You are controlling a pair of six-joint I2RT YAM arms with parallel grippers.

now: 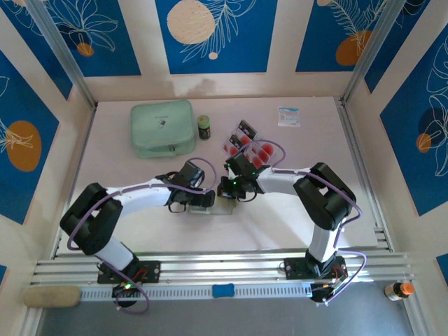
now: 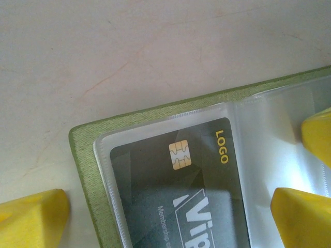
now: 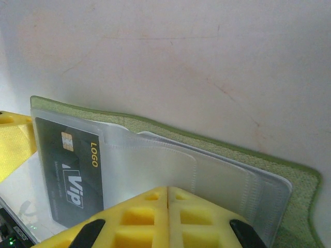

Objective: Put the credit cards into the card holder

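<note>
Well, both arms are parked on the wallet and a card is just sitting there

So from overhead the two arms meet mid-table right over the card holder [image 1: 222,207], which lies folded open and flat between them. A clear pack of red round things lies just behind the right arm, near the holder but apart from it, and neither claw has a card.

The left gripper [image 2: 168,217] is spread as wide as it goes and holds nothing. One yellow tip is out past the holder's olive edge over the bare table [image 2: 155,51], the other is over the clear sleeves. My guess is it's straddling the wallet to keep it from sliding.

The right gripper [image 3: 168,219] is squeezed fully closed, tips together, down at the rim of the clear sleeves. It looks like it's trying to peel a pocket open. Can't tell if a leaf of plastic is actually nipped between the tips.

The overhead gives you the layout, but the wallet is a pale sliver from up there. The wrist cameras get you close: there's a dark card [image 2: 176,175] with a gold chip, "LOGO" and "Vip" in one sleeve. The right wrist view shows the pocket beside it empty.
</note>
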